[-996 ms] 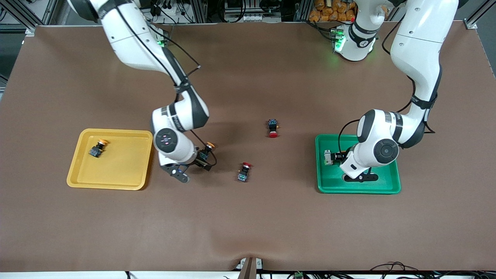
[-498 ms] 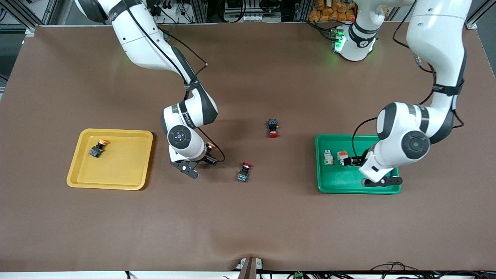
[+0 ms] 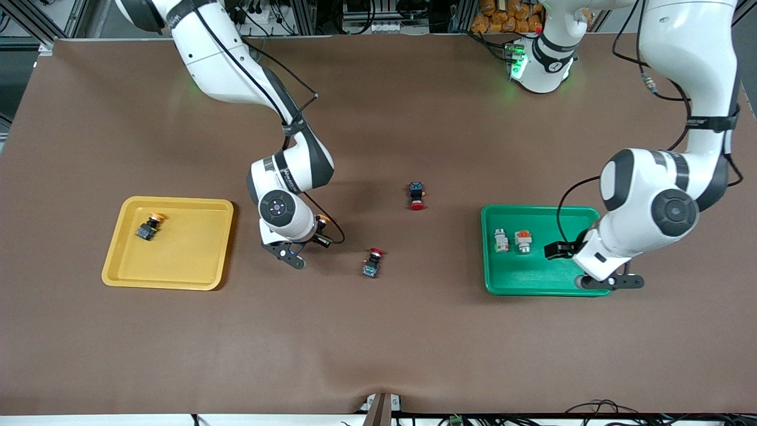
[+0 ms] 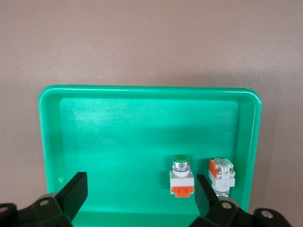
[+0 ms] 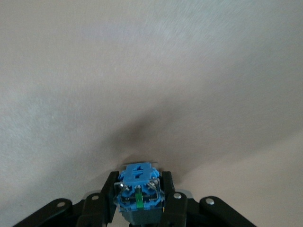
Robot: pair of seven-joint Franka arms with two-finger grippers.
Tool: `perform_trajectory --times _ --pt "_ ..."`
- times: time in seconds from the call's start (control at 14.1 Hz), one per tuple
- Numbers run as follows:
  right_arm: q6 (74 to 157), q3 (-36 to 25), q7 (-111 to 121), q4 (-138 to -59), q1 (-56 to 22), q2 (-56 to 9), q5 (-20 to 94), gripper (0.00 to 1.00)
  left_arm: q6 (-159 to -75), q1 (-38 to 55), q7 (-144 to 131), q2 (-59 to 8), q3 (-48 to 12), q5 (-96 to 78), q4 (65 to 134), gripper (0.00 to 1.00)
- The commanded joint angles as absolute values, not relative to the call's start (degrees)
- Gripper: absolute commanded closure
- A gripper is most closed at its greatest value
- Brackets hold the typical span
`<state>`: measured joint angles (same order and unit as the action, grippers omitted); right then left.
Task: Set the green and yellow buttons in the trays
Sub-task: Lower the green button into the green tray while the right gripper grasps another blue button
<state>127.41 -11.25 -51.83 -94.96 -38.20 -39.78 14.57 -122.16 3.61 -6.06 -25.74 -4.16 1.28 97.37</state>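
Over the green tray [image 3: 532, 278], toward the left arm's table end, left gripper [image 4: 139, 196] gapes w/ nothing in it; right gripper [image 5: 139, 201], mid-table, clamps a yellow-capped switch [image 5: 138, 189].

Looks like a robotics lab. Two white Franka arms [image 3: 248, 77] bolted at a brown-covered table [image 3: 378, 331], with aluminium framing [image 3: 35, 26] and loose cables [image 3: 366, 18] along its edge.
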Motion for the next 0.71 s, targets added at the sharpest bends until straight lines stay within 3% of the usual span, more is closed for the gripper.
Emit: perform_trajectory --times 0.0,0.64 --pt "121.31 -11.25 -43.56 -95.98 -32.37 -33.76 14.85 1.00 -119.89 3.95 -3.60 -25.05 -4.66 2.55 97.82 0.00" --pt "113.12 -11.25 0.65 -95.71 -9.51 -32.61 14.85 1.00 -117.08 3.69 -7.98 -21.63 -4.83 2.29 97.30 0.00"
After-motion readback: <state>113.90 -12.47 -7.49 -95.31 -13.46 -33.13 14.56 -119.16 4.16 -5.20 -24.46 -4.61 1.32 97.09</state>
